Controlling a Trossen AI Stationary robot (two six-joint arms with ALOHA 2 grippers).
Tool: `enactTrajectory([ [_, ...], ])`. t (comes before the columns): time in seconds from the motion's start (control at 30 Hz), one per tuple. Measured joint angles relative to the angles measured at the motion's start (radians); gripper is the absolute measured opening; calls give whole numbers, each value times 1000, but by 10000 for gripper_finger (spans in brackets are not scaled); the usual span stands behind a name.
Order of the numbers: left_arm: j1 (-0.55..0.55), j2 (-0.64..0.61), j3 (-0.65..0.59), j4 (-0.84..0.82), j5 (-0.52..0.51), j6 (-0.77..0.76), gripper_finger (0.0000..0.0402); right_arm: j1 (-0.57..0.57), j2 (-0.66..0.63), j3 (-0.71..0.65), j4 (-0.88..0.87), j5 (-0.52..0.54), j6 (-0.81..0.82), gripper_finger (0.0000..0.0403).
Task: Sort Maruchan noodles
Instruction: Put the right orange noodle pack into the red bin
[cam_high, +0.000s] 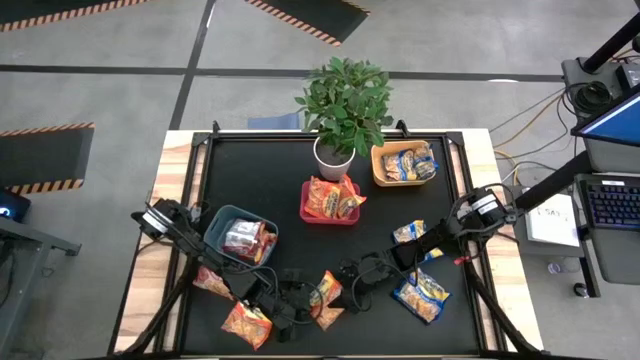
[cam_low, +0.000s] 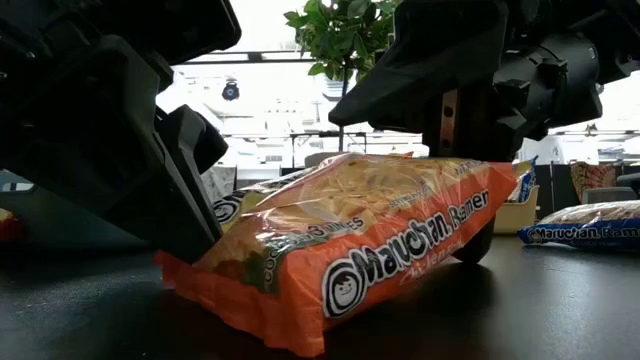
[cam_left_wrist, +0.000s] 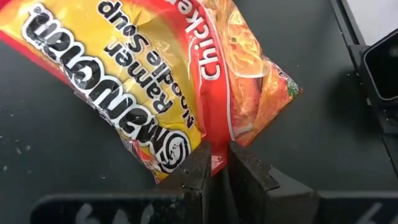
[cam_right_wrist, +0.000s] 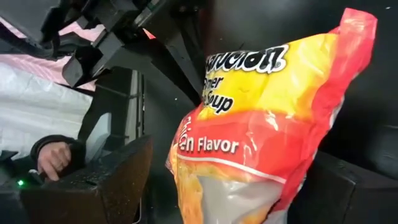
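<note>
The left tool (cam_left_wrist: 216, 163) pinched the red edge of an orange crinkly plastic ramen packet (cam_low: 350, 245) on the black desk (cam_low: 560, 310); the right tool (cam_right_wrist: 230, 186) straddled it, fingers wide apart.

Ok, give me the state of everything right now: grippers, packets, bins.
left gripper: shut on the orange packet's edge
right gripper: open, fingers either side of the same packet
orange packet: tilted, one end down on the table
red bin: holds orange packets
orange bin: holds blue-and-yellow packets
grey-blue bin: holds packets
loose packets: flat on the table
</note>
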Motion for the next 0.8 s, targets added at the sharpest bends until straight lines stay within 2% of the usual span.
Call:
enactTrajectory([
  [0.33,1,0,-7,27,-2,3,37,0,-7,6,-18,-4,-9,281],
  [0.8,1,0,-7,38,-6,7,37,0,-7,6,-21,1,-14,276],
])
